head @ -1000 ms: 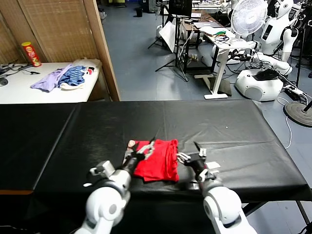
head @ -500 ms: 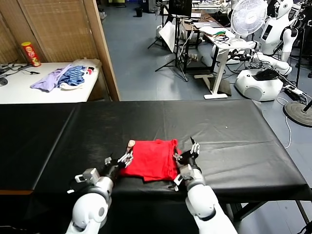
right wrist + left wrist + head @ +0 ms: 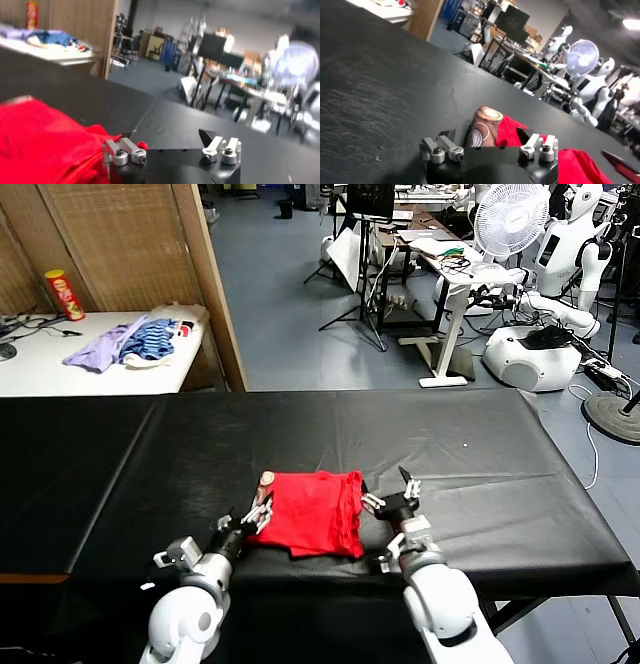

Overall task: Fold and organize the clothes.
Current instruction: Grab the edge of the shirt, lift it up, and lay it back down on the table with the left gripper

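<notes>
The clothes, a red T-shirt (image 3: 315, 514), lie folded into a compact rectangle near the front edge of the black table (image 3: 480, 444). A brown-and-white printed bit (image 3: 482, 131) shows at the shirt's far left corner. My left gripper (image 3: 252, 514) sits low at the shirt's left edge, open, with the printed corner just ahead of its jaws (image 3: 485, 135) and nothing held. To the right of the shirt's right edge my right gripper (image 3: 388, 490) is open, empty and apart from the cloth. In the right wrist view the red fabric (image 3: 40, 135) lies beside the right gripper (image 3: 168, 135).
A white side table (image 3: 40, 369) at the back left carries a lavender garment (image 3: 100, 346), a blue striped garment (image 3: 152, 339) and a red can (image 3: 65, 294). A wooden partition (image 3: 210, 284) stands behind the table. Desks, a fan (image 3: 510, 219) and another robot (image 3: 560, 254) are far right.
My left gripper has drawn back from over the shirt to its left edge, and the shirt's left side now lies flat. The right gripper shifted only slightly beside the right edge.
</notes>
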